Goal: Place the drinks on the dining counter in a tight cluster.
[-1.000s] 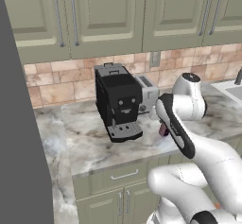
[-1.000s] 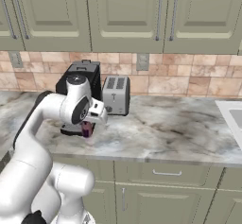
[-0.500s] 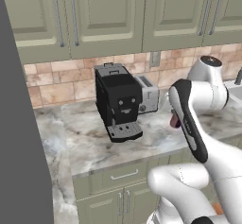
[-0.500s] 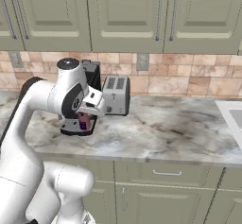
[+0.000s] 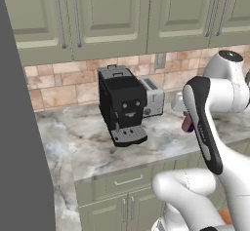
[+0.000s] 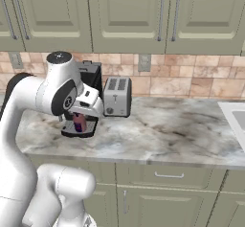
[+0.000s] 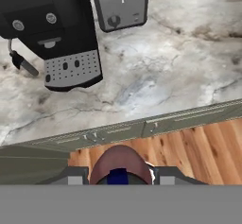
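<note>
**Small red bottle carried clear of the desk edge**

The marble desk (image 6: 182, 135) runs under the wall cabinets (image 6: 129, 15), with broad bare room to the right of the toaster (image 6: 117, 96). The black coffee machine (image 5: 122, 105) stands just left of the toaster, its drip tray near the front edge. In the hand view, wooden floor (image 7: 189, 152) shows beyond the drawer fronts. The white arm (image 5: 205, 127) bends high, wrist turned downward. The end effector (image 7: 120, 176) is clamped on the small red bottle (image 6: 79, 122), held in the air above the desk's front edge.
</note>
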